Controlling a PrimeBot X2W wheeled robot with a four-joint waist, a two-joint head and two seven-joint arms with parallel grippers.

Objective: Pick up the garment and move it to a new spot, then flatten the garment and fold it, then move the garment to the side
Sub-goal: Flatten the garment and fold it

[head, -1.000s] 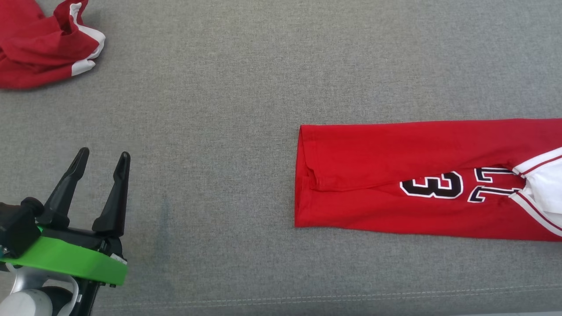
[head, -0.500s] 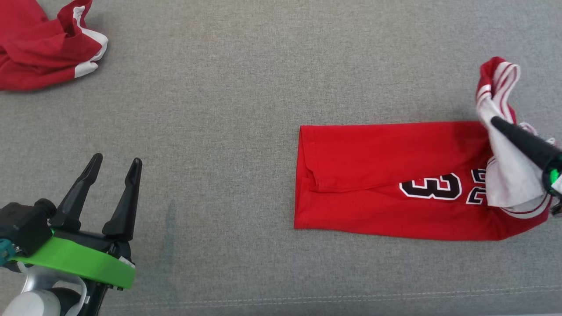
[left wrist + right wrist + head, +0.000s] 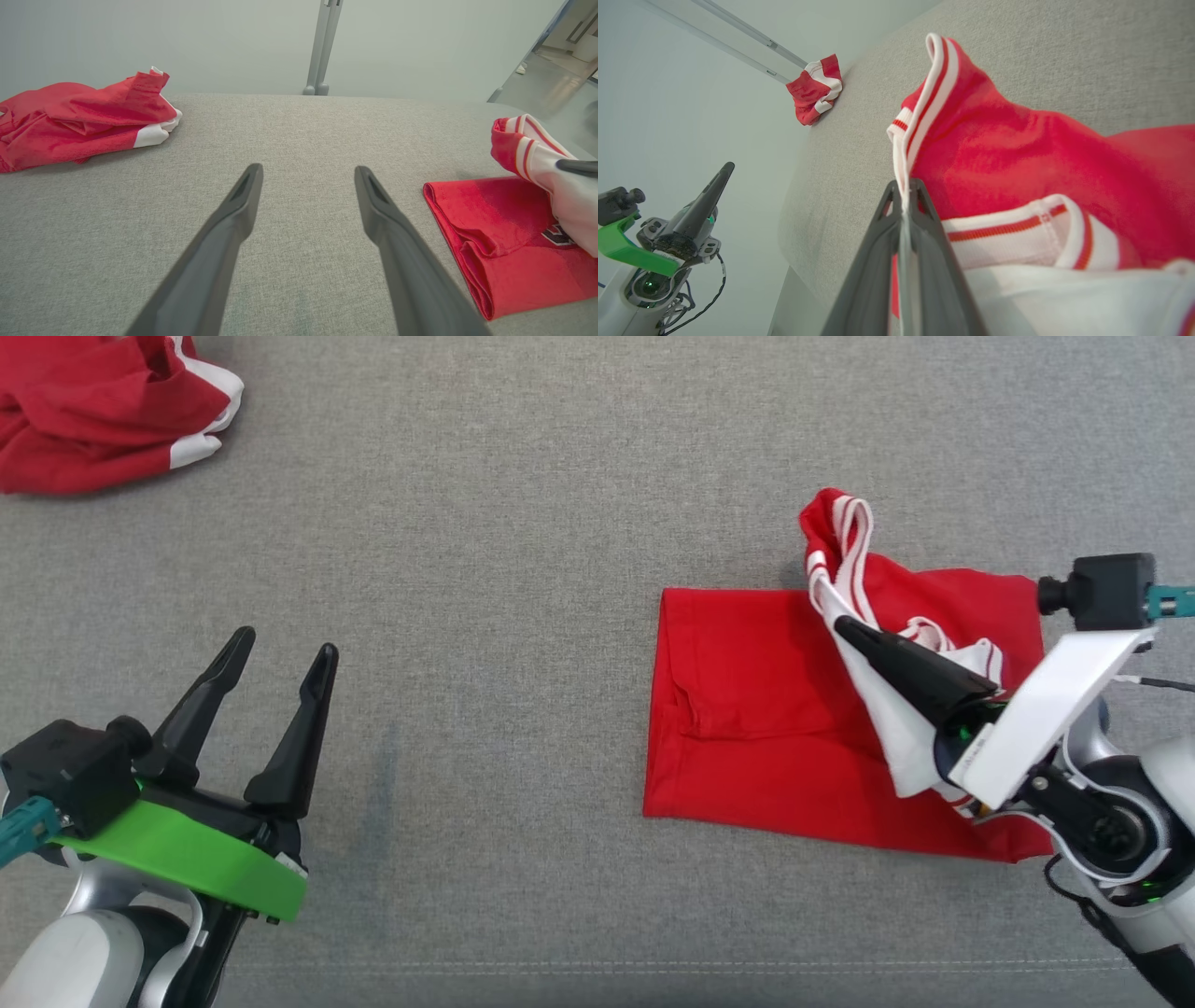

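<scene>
Right gripper [image 3: 845,627] reaches in from the lower right of the head view with its 2 dark fingers pressed together on the white, red-striped edging of the red garment [image 3: 747,709]. The right wrist view shows that thin edging caught right between the tips. The pinched end is raised off the grey padded surface [image 3: 523,523] and arches over the layer below, and a loop of striped trim [image 3: 845,518] stands up toward the upper right of the frame.

The rest of the garment lies flat at the right centre of the head view. It forms a narrow band that looks doubled lengthwise, with a straight left edge. Its printed number is covered by the raised cloth there, though a sliver of black-and-white print peeks out at the right edge of the left wrist view.

The grip on the firm trim rather than on loose fabric probably gives a steadier hold. The lift probably keeps the carried end from dragging the bottom layer out of line. The step in hand appears to be a crosswise fold, bringing the right end over toward the left edge.

Left gripper [image 3: 286,644] hovers at the lower left of the head view, its 2 fingers spread wide with nothing between them, well apart from the garment. It is likely parked there because 1 arm is enough for this fold. A crumpled red-and-white garment [image 3: 93,420] lies in the upper left corner, well apart from the work and apparently set aside
</scene>
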